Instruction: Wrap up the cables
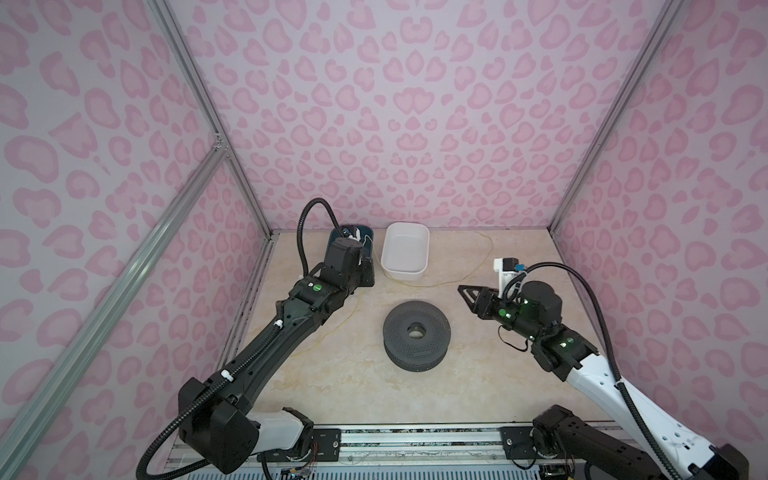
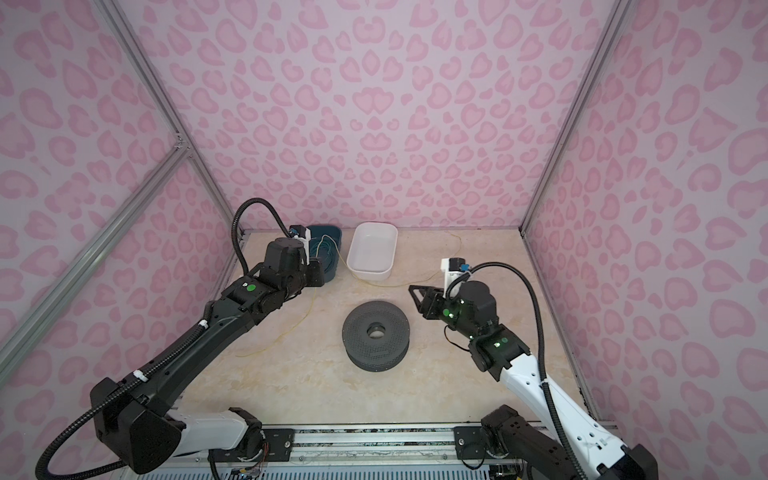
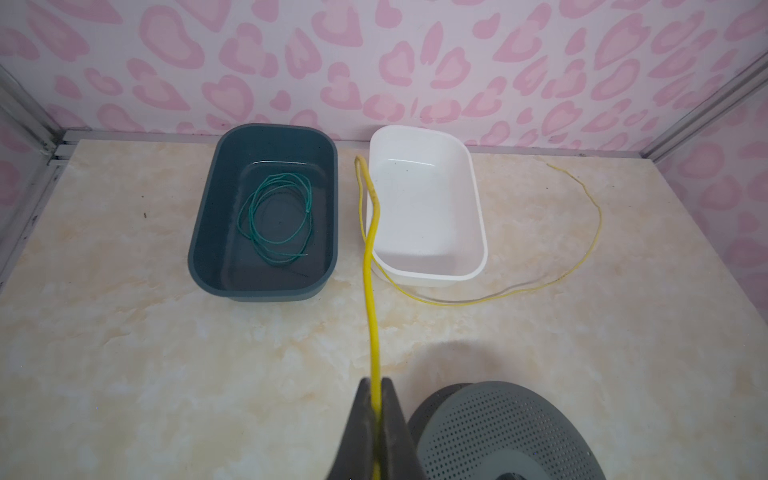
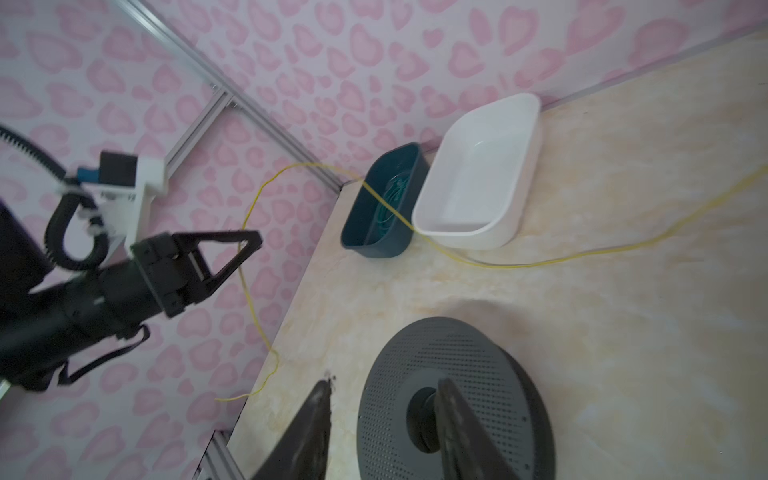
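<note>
Left hand (image 3: 376, 399) is clamped on the wire (image 3: 371, 316), whose length runs away toward the bench's (image 1: 332, 386) far edge and round the tray (image 3: 432, 279). Right hand (image 4: 386, 382), jaws apart, hangs near the spool (image 1: 417, 332).

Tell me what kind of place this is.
Probably a robot test cell, not a home: pink patterned walls hang on a bare metal frame, and a left arm and right arm are mounted on a rail at the table edge.
</note>
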